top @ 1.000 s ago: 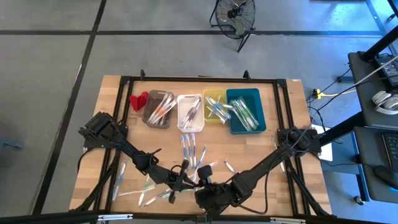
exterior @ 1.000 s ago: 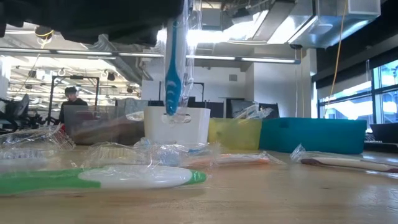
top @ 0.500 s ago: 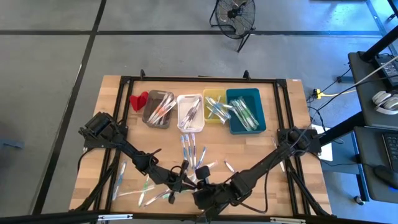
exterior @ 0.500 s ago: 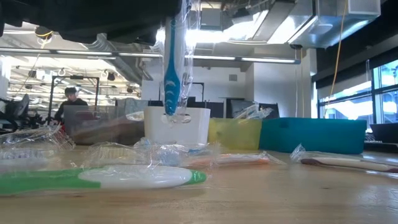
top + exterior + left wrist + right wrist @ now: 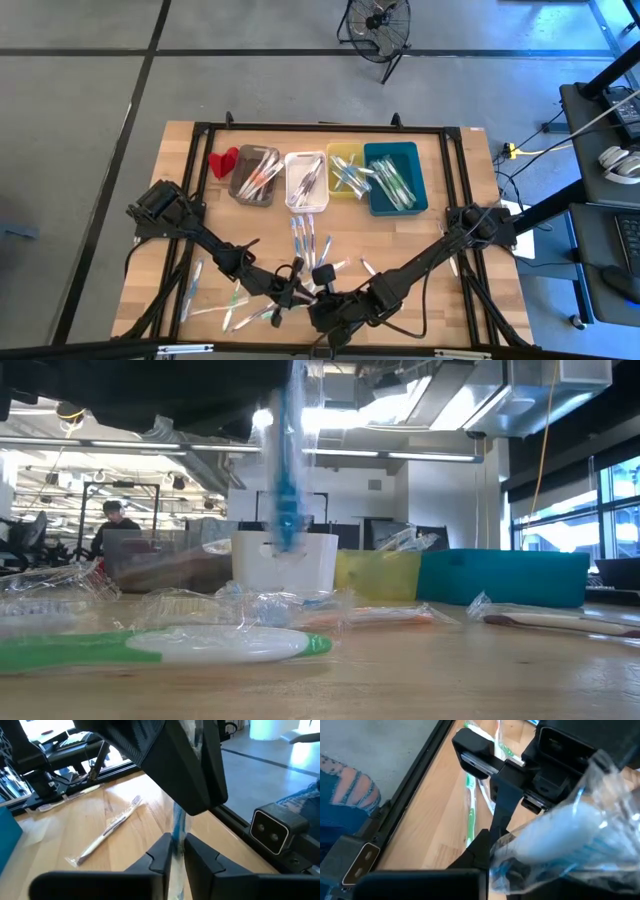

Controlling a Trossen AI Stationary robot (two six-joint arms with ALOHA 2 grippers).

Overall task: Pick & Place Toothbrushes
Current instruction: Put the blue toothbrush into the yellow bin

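A blue toothbrush [image 5: 284, 470] in a clear wrapper hangs upright above the table's near middle. Both grippers are shut on it. My left gripper [image 5: 296, 290] [image 5: 175, 855] comes from the left, and my right gripper [image 5: 319, 288] [image 5: 192, 770] stands just above it. The right wrist view shows the brush's white head with blue bristles [image 5: 560, 835] close up. Several other wrapped toothbrushes [image 5: 308, 240] lie flat on the wood, among them a green and white one [image 5: 180, 645]. My left gripper pinches the wrapped brush's shaft [image 5: 178, 827] between its two fingers [image 5: 162, 855]. The fingers come nearly level and lie across the shaft. The brush stands upright, clear of the table. My right gripper holds the wrapped brush at its bristle end [image 5: 547, 842], slanting down from above. The crinkled wrapper hides the far finger. The rest of the brush hangs below the fingers, its lower end [image 5: 288, 540] clear of the table.
Four bins stand in a row at the far side: grey [image 5: 253, 175], white [image 5: 306, 180], yellow [image 5: 345, 170] and teal [image 5: 395, 178], each with brushes in it. A small red object [image 5: 222, 160] lies left of them. A black frame [image 5: 190, 220] borders the table.
The hanging blue toothbrush has swung a little sideways and shows blurred in the low view. Both arms have kept their places.
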